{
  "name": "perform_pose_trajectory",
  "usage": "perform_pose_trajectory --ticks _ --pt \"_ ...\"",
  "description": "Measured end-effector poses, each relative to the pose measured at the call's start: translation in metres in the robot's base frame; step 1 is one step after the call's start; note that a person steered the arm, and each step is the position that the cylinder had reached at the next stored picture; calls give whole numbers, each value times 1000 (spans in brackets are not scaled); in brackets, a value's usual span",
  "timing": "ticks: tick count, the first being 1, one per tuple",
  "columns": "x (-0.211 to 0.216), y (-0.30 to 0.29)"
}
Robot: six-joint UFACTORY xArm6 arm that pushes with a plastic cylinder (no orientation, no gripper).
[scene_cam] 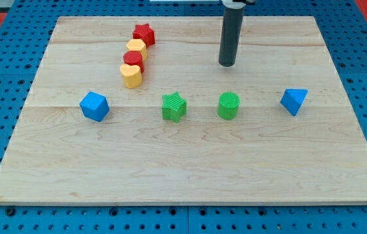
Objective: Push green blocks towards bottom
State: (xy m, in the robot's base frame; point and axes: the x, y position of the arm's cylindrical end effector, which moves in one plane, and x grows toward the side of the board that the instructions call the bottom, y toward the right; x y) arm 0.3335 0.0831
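A green star block [174,106] and a green cylinder block [229,106] sit side by side near the middle of the wooden board [183,175]. My tip [227,64] is above the green cylinder toward the view's top, apart from it by a clear gap, and up and to the right of the green star. The dark rod rises from the tip out of the view's top edge.
A blue block [94,106] lies at the left, a blue triangular block [293,101] at the right. A touching chain runs at the upper left: red star [144,33], yellow block [136,47], red block [133,60], yellow block [131,76].
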Motion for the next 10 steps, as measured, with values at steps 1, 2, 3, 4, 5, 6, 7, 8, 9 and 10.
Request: perform_pose_trajectory --ticks 1,2,3,4,5,6,7,8,9,10 --pt "0 0" --pt "0 -4" --pt "12 3" --pt "53 20" --pt "68 20" --pt "99 36" --pt "114 7" --pt "116 -80" --pt "113 -68" --pt "76 -74"
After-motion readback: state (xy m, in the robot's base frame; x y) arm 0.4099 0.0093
